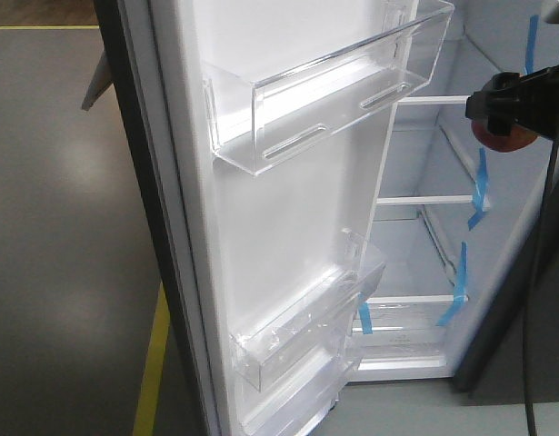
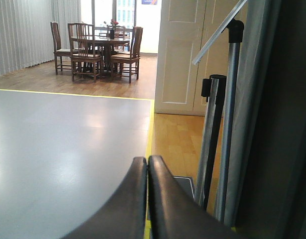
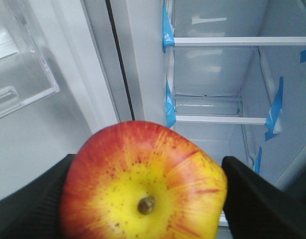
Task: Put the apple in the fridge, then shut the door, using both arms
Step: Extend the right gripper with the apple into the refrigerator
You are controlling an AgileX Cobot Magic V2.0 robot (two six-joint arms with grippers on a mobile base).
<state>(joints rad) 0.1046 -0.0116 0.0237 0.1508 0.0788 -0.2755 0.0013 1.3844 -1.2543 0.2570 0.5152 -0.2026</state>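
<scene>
Close against the right wrist camera, the apple (image 3: 145, 184) sits pinched between the two black fingers (image 3: 257, 199) of the right gripper (image 3: 148, 206), with its stem end facing the lens. It hangs in the air in front of the open fridge (image 3: 217, 69) and is not yet over any shelf. Just beyond it lies the middle shelf (image 3: 220, 119), marked by blue tape (image 3: 274, 107) at its ends, with the upper shelf (image 3: 237, 41) higher and farther in.

To do this step well, the arm should probably carry the fruit in level above the shelf edge and lower it until it rests on the glass. Only then should it let go, since a round apple dropped from height could roll out. The open door (image 1: 288, 209) and its clear bin (image 1: 334, 91) stand to the left, so the reach should stay to the right of them.

The left gripper (image 2: 147, 194), its fingers pressed together on nothing, points across the grey floor (image 2: 68, 149), likely waiting to push the door.
</scene>
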